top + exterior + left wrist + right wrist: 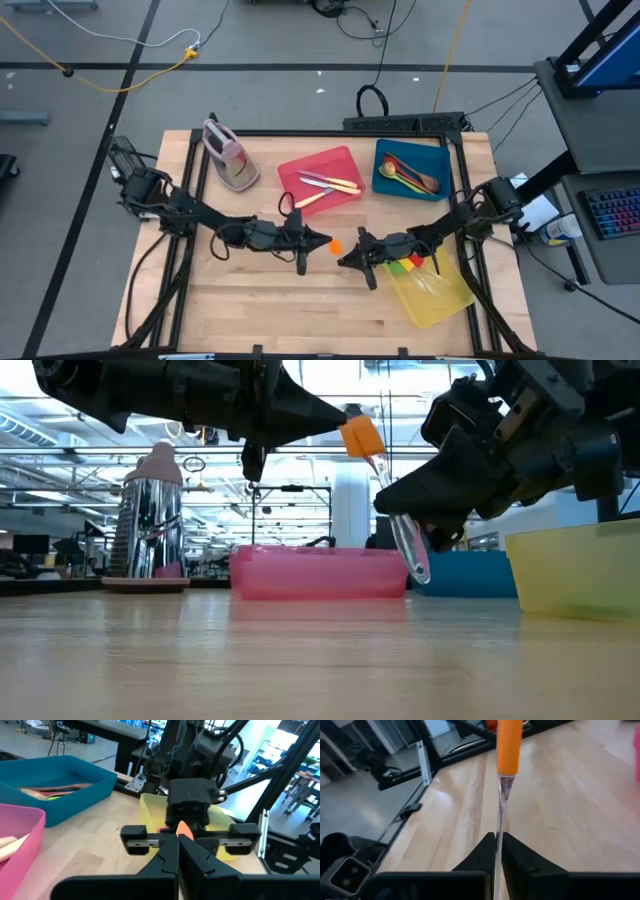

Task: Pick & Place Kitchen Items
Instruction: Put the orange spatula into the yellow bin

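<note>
Utensil with an orange head [361, 436] and clear handle hangs in the air over the middle of the tabletop [300, 310], pinched by the handle. The left end effector [326, 243] is shut and empty beside the orange head; the right end effector [345, 261] is closed on the handle. Other utensils lie in the red tray [340, 162], blue tray [440, 160] and yellow tray [445, 300].

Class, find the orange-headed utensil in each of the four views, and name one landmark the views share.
High: orange-headed utensil at table centre, between both hands.
Low: upper middle, clear handle slanting down.
Left wrist: orange tip above the fingers.
Right wrist: top centre, handle between the fingers.
Landmark: red tray.
</note>
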